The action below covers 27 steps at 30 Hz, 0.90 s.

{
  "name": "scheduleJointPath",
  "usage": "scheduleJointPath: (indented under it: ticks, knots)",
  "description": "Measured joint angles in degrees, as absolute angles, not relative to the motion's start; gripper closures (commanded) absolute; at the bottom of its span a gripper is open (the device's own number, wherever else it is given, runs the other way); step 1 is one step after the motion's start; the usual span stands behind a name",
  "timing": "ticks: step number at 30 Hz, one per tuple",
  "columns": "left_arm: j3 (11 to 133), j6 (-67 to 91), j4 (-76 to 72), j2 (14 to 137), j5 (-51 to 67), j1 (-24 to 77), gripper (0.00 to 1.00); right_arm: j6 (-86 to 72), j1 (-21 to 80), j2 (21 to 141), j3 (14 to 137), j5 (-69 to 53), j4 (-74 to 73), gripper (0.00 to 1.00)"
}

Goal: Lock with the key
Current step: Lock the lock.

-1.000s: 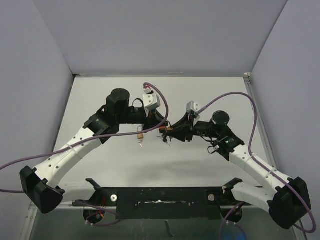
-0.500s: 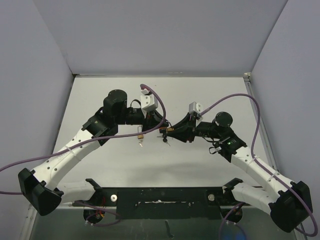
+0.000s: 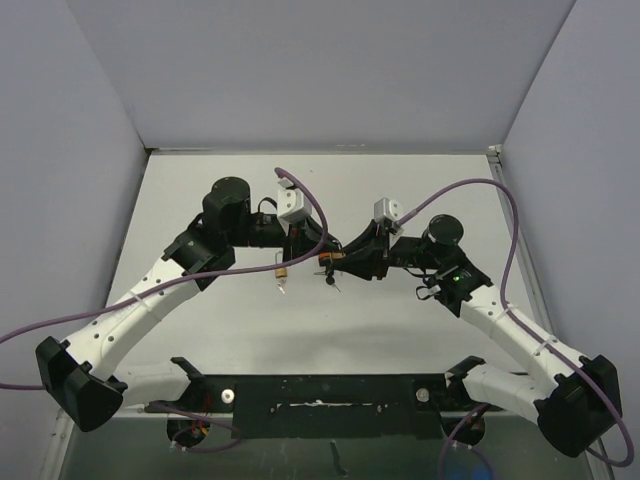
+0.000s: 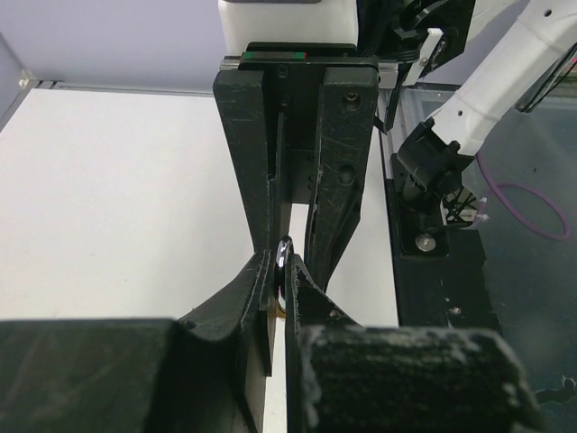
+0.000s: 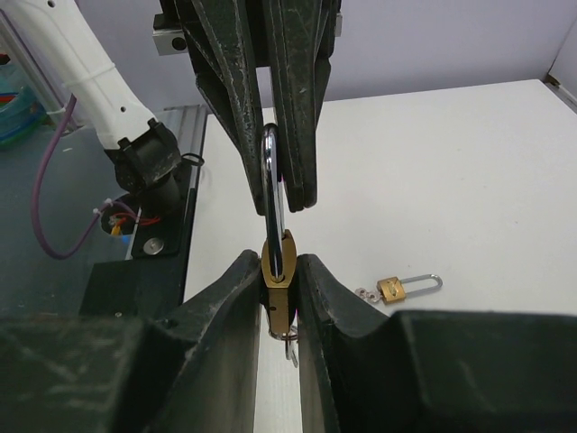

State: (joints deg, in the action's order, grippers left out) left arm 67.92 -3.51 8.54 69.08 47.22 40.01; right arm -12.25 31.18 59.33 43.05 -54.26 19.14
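Note:
A brass padlock [image 5: 278,287] is clamped by its body between my right gripper's [image 5: 278,298] fingers. Its steel shackle [image 5: 269,185] sticks out forward into my left gripper [image 4: 283,271], which is shut on the shackle [image 4: 284,255]. A key ring with a key [image 5: 288,343] hangs from the underside of the padlock body. In the top view the two grippers meet tip to tip above the table's middle, the left gripper [image 3: 306,253] facing the right gripper [image 3: 330,262].
A second brass padlock [image 5: 401,287] with a small key lies on the white table, also seen in the top view [image 3: 281,272] just under the left gripper. The black base rail [image 3: 330,392] runs along the near edge.
Both arms have drifted slightly to the left while holding the padlock between them. Both grips stay shut.

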Motion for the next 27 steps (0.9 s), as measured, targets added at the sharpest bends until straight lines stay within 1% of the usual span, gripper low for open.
scheduleJointPath:
  ticks: [8,14,20,27]
  knots:
    - [68.66,-4.97,8.43,68.88,44.88,41.36,1.00,-11.46,31.18,59.51,44.36,-54.19,18.50,1.00]
    - [68.49,-5.15,7.05,68.25,42.30,42.17,1.00,-9.61,31.46,56.62,44.49,-50.15,16.23,1.00]
    - [68.47,-4.93,3.49,67.83,42.39,42.92,1.00,-9.21,31.59,52.90,44.45,-46.52,16.19,1.00]
    - [67.79,-4.19,-0.19,68.12,44.01,42.96,1.00,-9.69,31.59,52.07,44.45,-46.04,17.19,1.00]
